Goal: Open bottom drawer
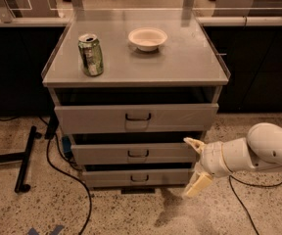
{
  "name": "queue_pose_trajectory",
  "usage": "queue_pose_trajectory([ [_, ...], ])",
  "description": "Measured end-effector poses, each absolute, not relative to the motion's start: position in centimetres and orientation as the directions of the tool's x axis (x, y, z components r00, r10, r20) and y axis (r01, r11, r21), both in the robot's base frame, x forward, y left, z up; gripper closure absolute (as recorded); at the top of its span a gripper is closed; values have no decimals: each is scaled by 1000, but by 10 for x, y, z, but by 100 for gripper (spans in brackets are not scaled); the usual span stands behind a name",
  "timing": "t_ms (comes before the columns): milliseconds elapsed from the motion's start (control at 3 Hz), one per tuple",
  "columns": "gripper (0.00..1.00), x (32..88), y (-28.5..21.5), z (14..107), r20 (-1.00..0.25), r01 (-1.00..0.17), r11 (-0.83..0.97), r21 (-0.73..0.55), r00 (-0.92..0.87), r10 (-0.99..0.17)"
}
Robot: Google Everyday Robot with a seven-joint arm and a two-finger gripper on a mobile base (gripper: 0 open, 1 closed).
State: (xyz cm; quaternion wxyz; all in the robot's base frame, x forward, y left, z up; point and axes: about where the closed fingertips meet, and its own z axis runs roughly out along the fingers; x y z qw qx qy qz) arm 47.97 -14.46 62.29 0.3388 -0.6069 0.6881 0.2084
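Note:
The grey cabinet (pixel 131 72) has three drawers. The bottom drawer (pixel 106 178) is the lowest, with a slim pale grey front and a small dark bail handle (pixel 139 178). Its front stands a little behind the middle drawer's front. My gripper (pixel 195 165) hangs at the right end of the bottom and middle drawers, on a white arm coming in from the right. Its two cream fingers (pixel 198 185) are spread apart and hold nothing. It is well to the right of the handle.
The middle drawer (pixel 136 153) and the tall top drawer (pixel 136 117) each stick out slightly. A green can (pixel 90 55) and a white bowl (pixel 147 38) stand on the cabinet top. Black cables (pixel 62 173) and a dark stand foot (pixel 23 160) lie on the speckled floor at left.

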Motion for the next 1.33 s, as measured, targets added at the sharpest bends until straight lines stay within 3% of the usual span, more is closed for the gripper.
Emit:
queue_pose_trajectory([
  [667, 0, 495, -125, 612, -765, -984, 120, -130, 23, -644],
  [1333, 0, 552, -75, 525, -787, -996, 55, -76, 26, -616],
])
